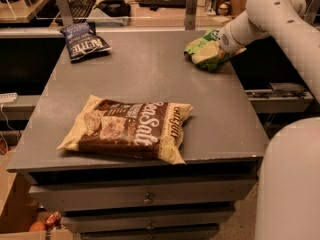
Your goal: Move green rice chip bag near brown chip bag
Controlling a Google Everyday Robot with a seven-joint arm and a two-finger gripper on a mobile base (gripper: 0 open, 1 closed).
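The green rice chip bag [204, 50] lies at the far right corner of the grey tabletop [150, 79], close to the right edge. It looks crumpled. The tool [218, 51] is over the middle of this bag and touches it. Its pale finger shows on top of the bag, but if it is spread or pinching the bag, I cannot tell. The white arm [280, 14] comes in from the far right, above the tabletop edge.

The brown chip bag [130, 130] lies flat at the near side of the tabletop, approx. in the middle left-to-right, w/ the big white "Sea Salt" letters facing up. Its near edge is close to the front edge of the tabletop. The two bags are well apart, w/ bare grey surface between them.

A dark blue bag [84, 41] w/ white letters lies at the far left corner, well apart from both others. Under the tabletop there are drawers [145, 199] w/ small knobs. Behind, on a far shelf, is a black keyboard [82, 4]. At the near right a big white part of the robot base [290, 184] stands beside the drawers.
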